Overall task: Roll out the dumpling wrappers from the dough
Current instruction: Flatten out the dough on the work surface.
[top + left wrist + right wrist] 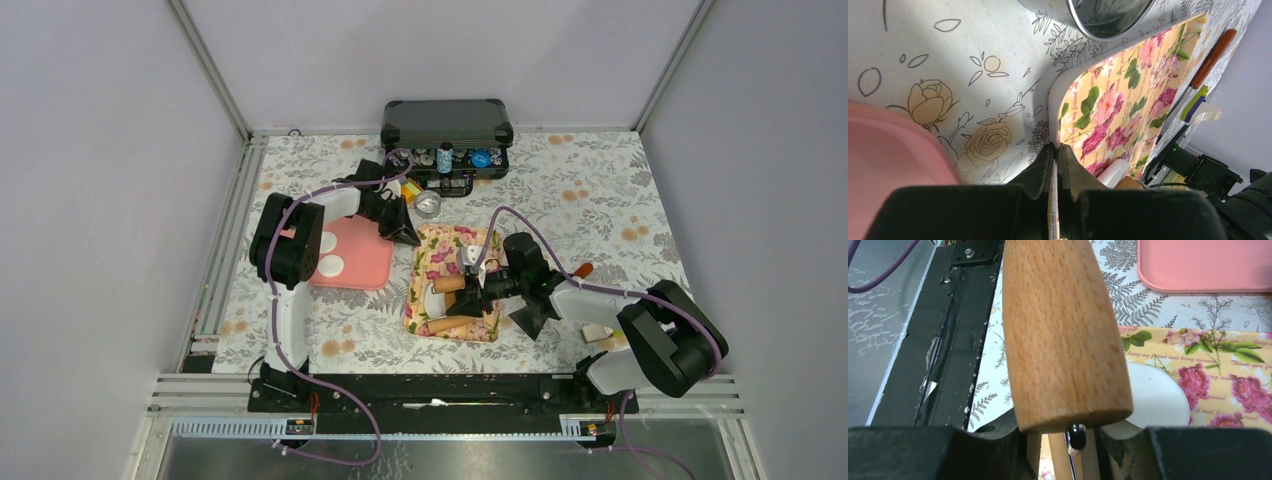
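A flowered board (440, 250) lies mid-table. My left gripper (408, 236) is shut on its far-left edge; in the left wrist view the fingers (1057, 147) pinch the board's thin white rim (1054, 100). My right gripper (487, 295) is shut on the handle of a wooden roller (448, 284), whose barrel fills the right wrist view (1063, 335), jaws (1068, 440) closed round the stem. A flat white wrapper (1155, 400) lies on the board beside the roller and also shows from above (472, 256). Two white discs (329, 254) lie on the pink tray (365, 262).
A round silver tin (428, 204) stands just behind the board, also in the left wrist view (1108, 17). An open black case (447, 135) with small items sits at the back. An orange-handled tool (583, 270) and a small white block (598, 332) lie near my right arm.
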